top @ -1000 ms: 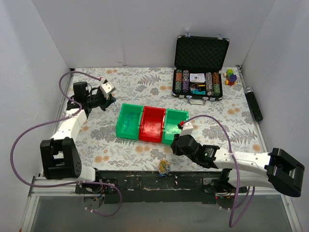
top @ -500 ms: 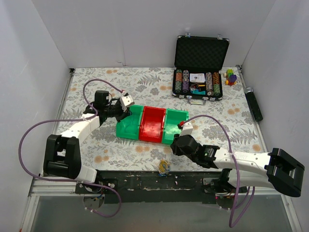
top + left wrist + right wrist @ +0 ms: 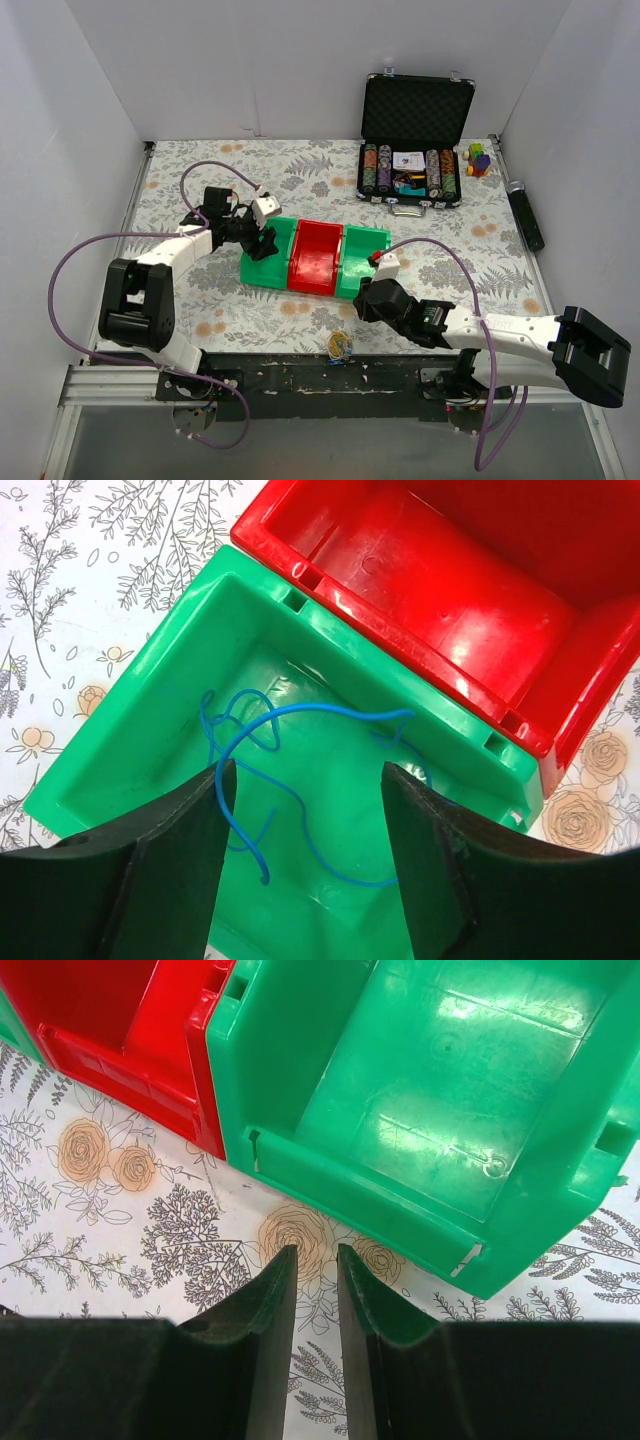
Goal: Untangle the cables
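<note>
A thin blue cable (image 3: 340, 709) lies in loose loops on the floor of the left green bin (image 3: 150, 690). My left gripper (image 3: 310, 770) hovers open just above it, and one loop runs close along the inner face of the left finger (image 3: 200, 820). From above, the left gripper (image 3: 262, 240) sits over that bin's left end. A small knot of yellow, white and blue cables (image 3: 340, 345) rests at the table's near edge. My right gripper (image 3: 315, 1250) is low over the cloth in front of the right green bin (image 3: 440, 1090), its jaws a narrow gap apart with nothing between them.
A red bin (image 3: 315, 255) stands between the two green bins. An open black case of poker chips (image 3: 410, 170) is at the back right, with coloured blocks (image 3: 478, 158) and a black tool (image 3: 527, 215) beside it. White walls enclose the table.
My left arm moved down from just behind and left of the left green bin to above it, and its jaws opened, leaving the blue cable in the bin. The right arm stayed still.
</note>
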Robot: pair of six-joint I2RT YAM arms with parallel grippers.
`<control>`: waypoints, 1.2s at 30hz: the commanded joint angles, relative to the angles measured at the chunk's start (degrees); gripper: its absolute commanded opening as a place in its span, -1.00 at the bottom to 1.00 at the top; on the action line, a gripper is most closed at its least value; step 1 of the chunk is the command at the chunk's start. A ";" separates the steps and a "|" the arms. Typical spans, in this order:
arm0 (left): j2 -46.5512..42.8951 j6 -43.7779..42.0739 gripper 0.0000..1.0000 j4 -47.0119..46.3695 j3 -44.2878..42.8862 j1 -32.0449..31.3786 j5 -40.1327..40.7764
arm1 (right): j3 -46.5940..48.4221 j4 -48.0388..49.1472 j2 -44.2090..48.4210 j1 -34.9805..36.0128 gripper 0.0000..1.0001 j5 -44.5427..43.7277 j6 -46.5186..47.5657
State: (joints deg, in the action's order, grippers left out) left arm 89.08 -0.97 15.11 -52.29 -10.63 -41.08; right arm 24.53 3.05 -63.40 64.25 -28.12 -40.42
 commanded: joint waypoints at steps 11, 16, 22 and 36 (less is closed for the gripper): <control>-2.68 -10.71 0.71 26.09 -10.72 0.43 0.74 | 0.95 1.08 0.64 0.18 -0.40 -0.62 -0.44; -5.14 -13.97 0.90 29.70 -9.76 0.88 -0.93 | 0.43 1.26 1.26 0.09 -0.40 -0.88 -0.62; -3.91 -11.43 0.96 30.94 -9.49 0.88 -4.79 | 0.78 1.70 0.99 0.09 -0.40 -0.54 -0.53; 0.57 5.80 0.96 22.16 -2.21 1.14 -12.80 | 0.95 0.99 2.14 0.09 -0.40 -1.15 -0.45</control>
State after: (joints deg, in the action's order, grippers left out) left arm 88.84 -0.36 41.34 -58.15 -10.07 -51.62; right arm 24.53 3.09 -62.87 64.25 -28.14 -40.47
